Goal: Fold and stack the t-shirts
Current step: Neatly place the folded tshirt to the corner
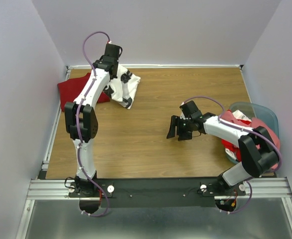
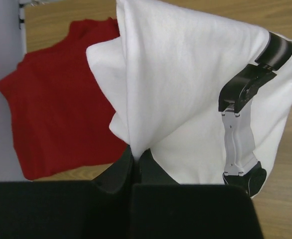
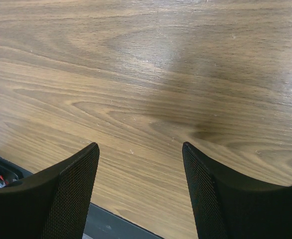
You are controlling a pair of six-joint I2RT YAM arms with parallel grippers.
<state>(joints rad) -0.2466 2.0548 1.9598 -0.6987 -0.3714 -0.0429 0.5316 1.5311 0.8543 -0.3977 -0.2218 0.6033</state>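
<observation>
Left gripper (image 2: pixel 135 155) pinches a fold of the white t-shirt (image 2: pixel 186 74), jaws pressed tight on the cloth, which is drawn up in a peak just right of the dark red t-shirt (image 2: pixel 56 109), touching its edge. Right gripper (image 3: pixel 141 149) hangs spread above the bare table (image 3: pixel 151 74), well right of the dark red t-shirt. Farther right, red and pink t-shirts (image 1: pixel 253 128) heap in the teal bin (image 1: pixel 266 111).

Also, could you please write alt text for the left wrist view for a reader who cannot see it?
The left gripper is shut on a fold of the white t-shirt, which bears a black-and-white print. A dark red t-shirt lies beside it on the wooden table.
</observation>
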